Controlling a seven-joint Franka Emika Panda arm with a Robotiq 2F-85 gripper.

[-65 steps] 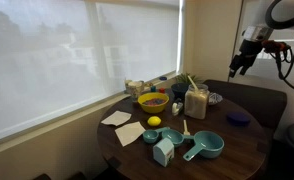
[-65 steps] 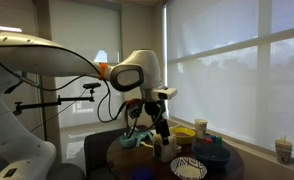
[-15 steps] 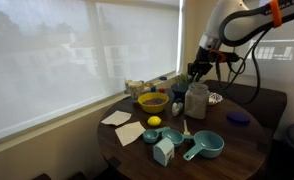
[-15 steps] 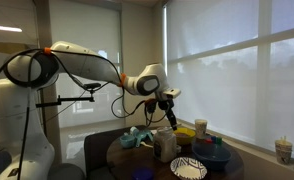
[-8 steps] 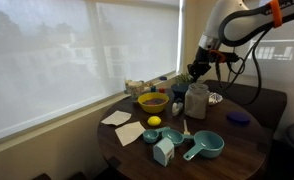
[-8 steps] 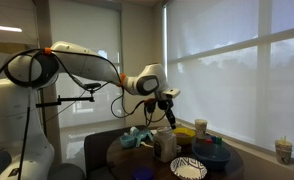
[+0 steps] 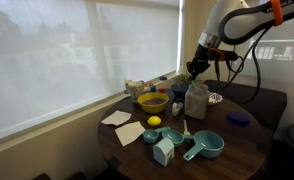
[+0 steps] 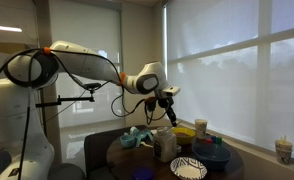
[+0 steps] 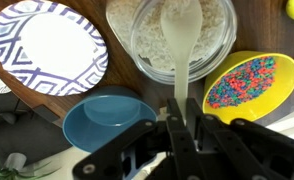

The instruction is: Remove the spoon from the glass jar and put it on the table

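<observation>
Above the glass jar (image 9: 125,55), the gripper (image 9: 181,112) is closed narrowly on the spoon (image 9: 180,40) handle; next, I judge, a straight lift out.

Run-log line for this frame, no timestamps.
phase: grasp | pincer: astride spoon handle, closure unclear | spoon: in glass jar

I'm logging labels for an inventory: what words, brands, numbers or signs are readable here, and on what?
None can be read. The glass jar, patterned plate, yellow bowl and teal carton show no legible text; any print there is too small or blurred.
</observation>
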